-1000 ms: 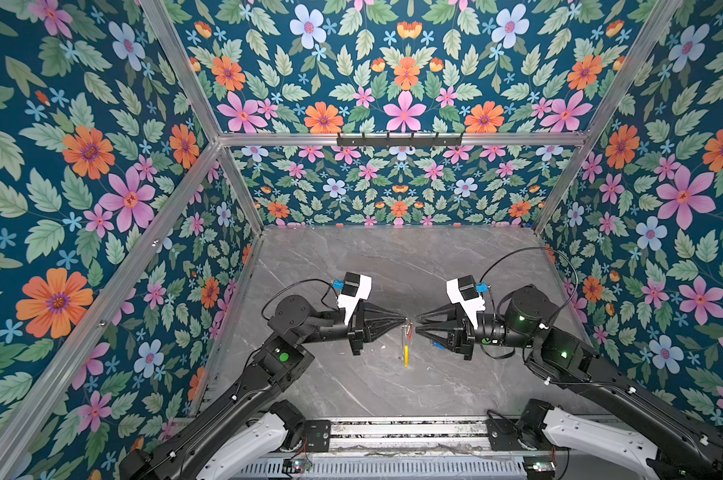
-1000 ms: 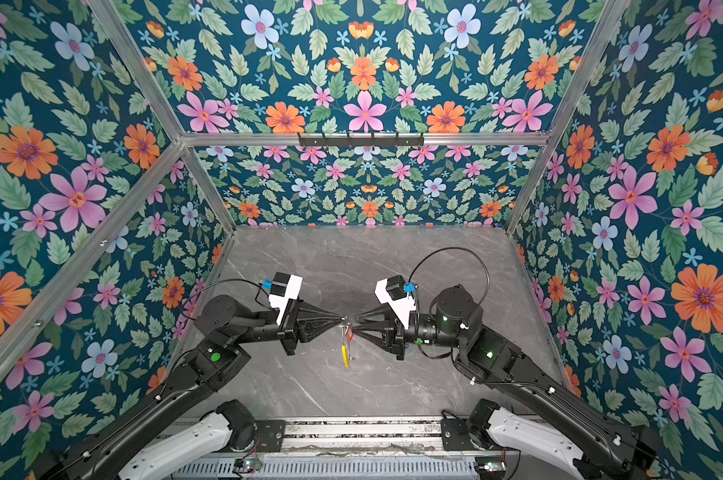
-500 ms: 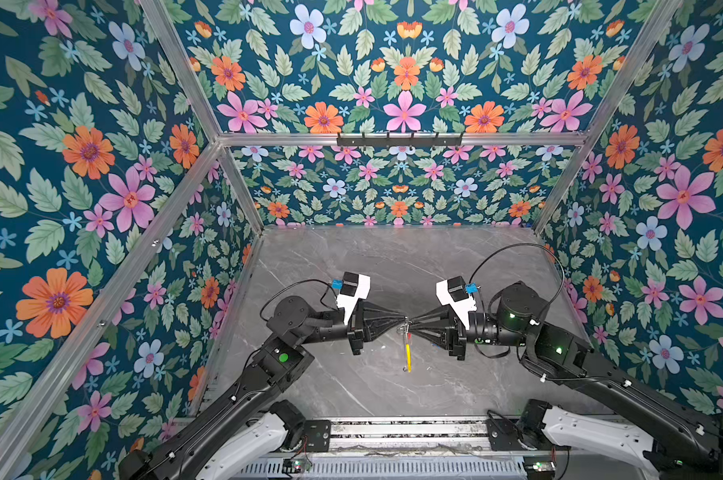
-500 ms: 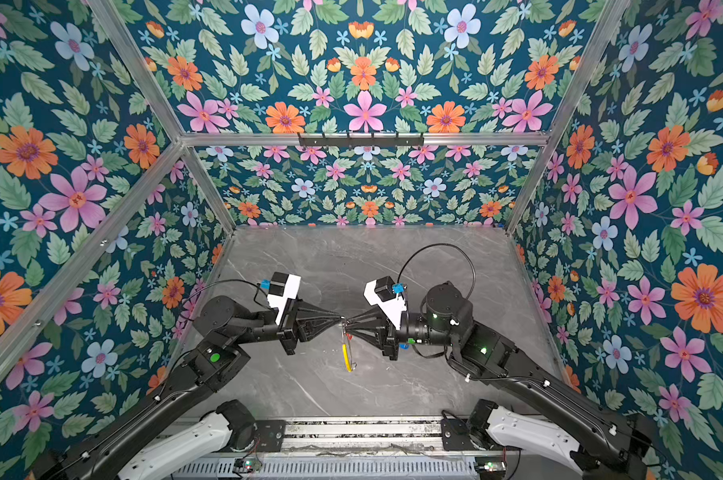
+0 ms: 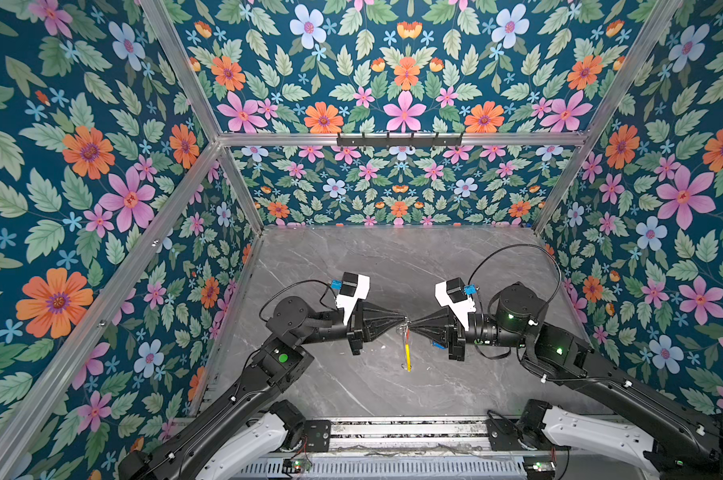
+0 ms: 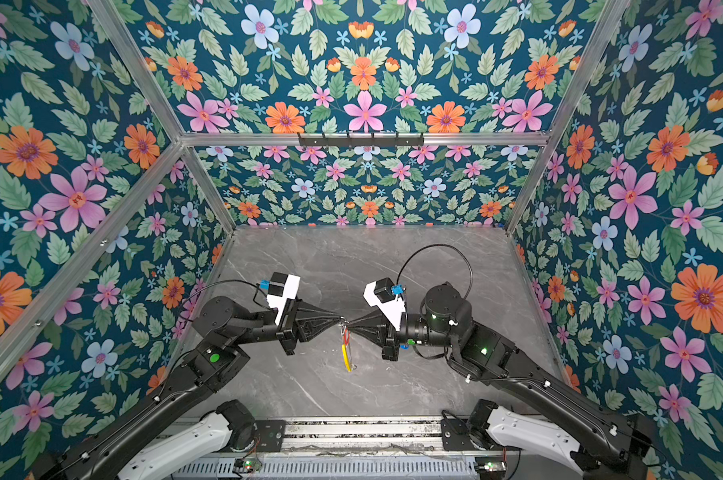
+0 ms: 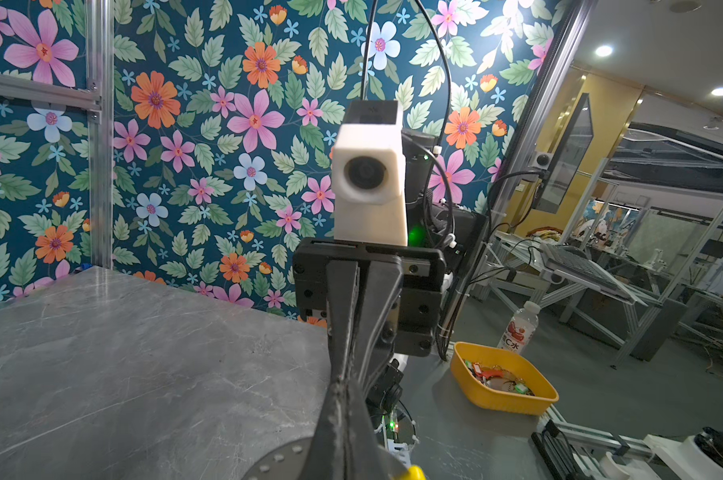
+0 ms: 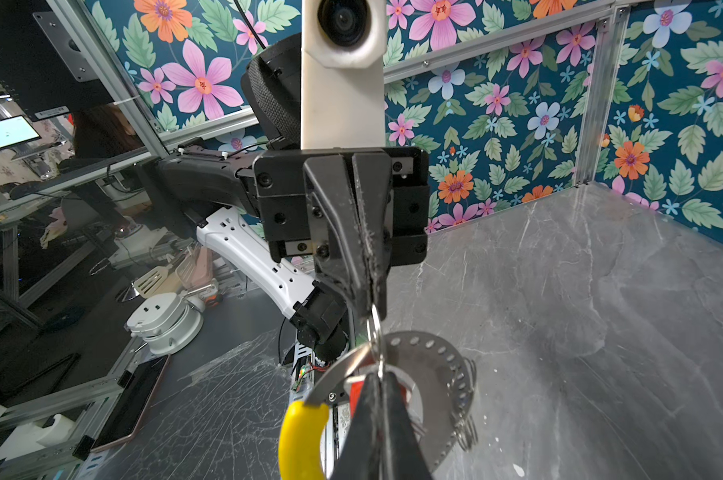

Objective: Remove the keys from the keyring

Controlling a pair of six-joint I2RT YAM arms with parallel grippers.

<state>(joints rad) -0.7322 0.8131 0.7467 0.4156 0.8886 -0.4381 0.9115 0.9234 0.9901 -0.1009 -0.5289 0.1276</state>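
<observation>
Above the table's front middle, my left gripper (image 5: 403, 322) and right gripper (image 5: 410, 324) meet tip to tip. The keyring (image 8: 442, 374), a flat grey perforated ring with a yellow arc (image 8: 299, 436), hangs edge-on below them (image 5: 408, 355). The left gripper (image 8: 372, 307) is shut on a small split ring (image 8: 375, 330) at the keyring's rim. My right gripper (image 8: 378, 376) is shut on thin metal at the key with the red tag (image 8: 356, 392), which lies behind its fingers. A small blue thing (image 5: 436, 344) shows under the right gripper; I cannot tell what it is.
The grey marble table (image 5: 351, 270) is walled in by floral panels on three sides, with a hook rail (image 5: 397, 139) on the back wall. Off the table's edge stand a yellow bin (image 7: 505, 405) of tagged keys and a bottle (image 7: 517, 332).
My right gripper has shifted slightly at the left gripper's tip and closed there. The left arm and the hanging keyring have stayed where they were.
</observation>
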